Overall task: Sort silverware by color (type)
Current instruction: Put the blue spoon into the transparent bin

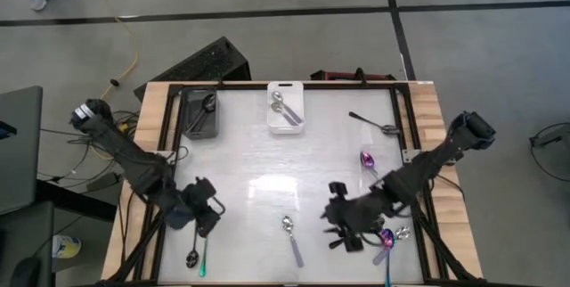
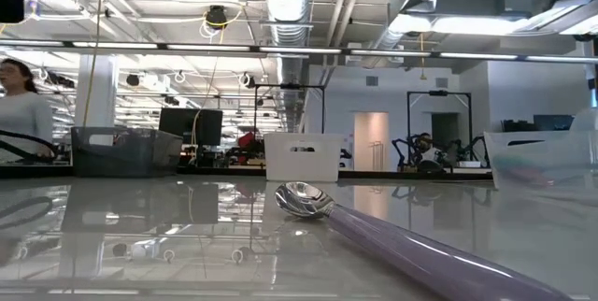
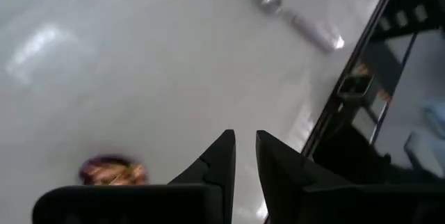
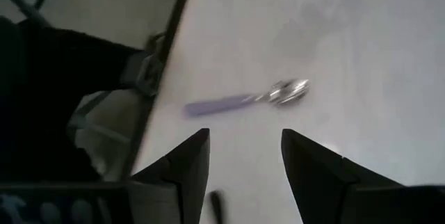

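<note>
High view: the left pincer (image 1: 207, 218), nearly clenched and empty, and the right pincer (image 1: 343, 227), spread and empty, are hovering beside the lilac-handled spoon (image 1: 291, 239) lying on the bench (image 1: 267, 162).

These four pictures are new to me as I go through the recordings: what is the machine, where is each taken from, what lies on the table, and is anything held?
It is a robot with two dark arms at a table. One picture looks straight down, one looks level across the tabletop, and two come from cameras on the wrists. The left tool sits near the front left with its fingers almost together; the right tool, front right, is open. Neither holds anything. A dark bin holds a black spoon, a white bin holds silver ones. Loose spoons lie about, among them a silver-bowled spoon at front centre and a rainbow spoon on the right.
</note>
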You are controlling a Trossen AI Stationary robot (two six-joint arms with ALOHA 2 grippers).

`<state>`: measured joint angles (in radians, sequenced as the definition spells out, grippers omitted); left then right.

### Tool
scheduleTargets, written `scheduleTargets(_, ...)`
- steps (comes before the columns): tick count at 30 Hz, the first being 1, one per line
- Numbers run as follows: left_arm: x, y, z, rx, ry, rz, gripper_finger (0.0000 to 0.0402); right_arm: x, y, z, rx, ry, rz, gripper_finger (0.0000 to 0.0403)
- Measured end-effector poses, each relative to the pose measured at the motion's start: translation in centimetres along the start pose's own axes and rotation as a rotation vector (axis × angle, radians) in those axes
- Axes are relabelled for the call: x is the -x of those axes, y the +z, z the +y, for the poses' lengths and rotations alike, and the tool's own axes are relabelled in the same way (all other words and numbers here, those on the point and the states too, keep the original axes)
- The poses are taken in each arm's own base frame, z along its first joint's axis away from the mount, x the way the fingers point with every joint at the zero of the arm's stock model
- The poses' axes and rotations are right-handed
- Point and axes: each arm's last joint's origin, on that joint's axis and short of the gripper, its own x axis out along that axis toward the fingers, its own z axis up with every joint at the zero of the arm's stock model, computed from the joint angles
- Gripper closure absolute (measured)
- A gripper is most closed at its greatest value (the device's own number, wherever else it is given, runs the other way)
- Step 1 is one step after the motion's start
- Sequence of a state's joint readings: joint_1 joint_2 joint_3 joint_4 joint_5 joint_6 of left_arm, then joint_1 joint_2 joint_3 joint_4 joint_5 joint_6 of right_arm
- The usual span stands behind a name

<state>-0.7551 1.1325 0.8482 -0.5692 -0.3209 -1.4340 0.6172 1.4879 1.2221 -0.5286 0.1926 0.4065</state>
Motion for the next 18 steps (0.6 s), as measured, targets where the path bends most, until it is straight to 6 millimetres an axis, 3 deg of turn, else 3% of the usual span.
scheduleTargets(3,-1.0,-0.9,-1.2,-0.053,-0.066,-0.069,0.0359,0.4,-1.3,2.4,-0.045,0.017,0.011,0.0202)
scheduleTargets(8,-4.2,-0.9,-3.7,-0.230,-0.215,-0.152,0.0359,1.8,-3.4,6.2,-0.123,-0.002,-0.041,0.0202)
scheduleTargets(14,-10.2,0.9,-6.6,-0.573,-0.392,-0.314,0.0359,3.6,-5.5,9.2,-0.189,-0.045,-0.148,0.0202)
scheduleTargets(18,-13.4,2.9,-8.4,-0.741,-0.426,-0.327,0.0359,4.2,-6.4,10.1,-0.343,-0.011,-0.140,0.0202)
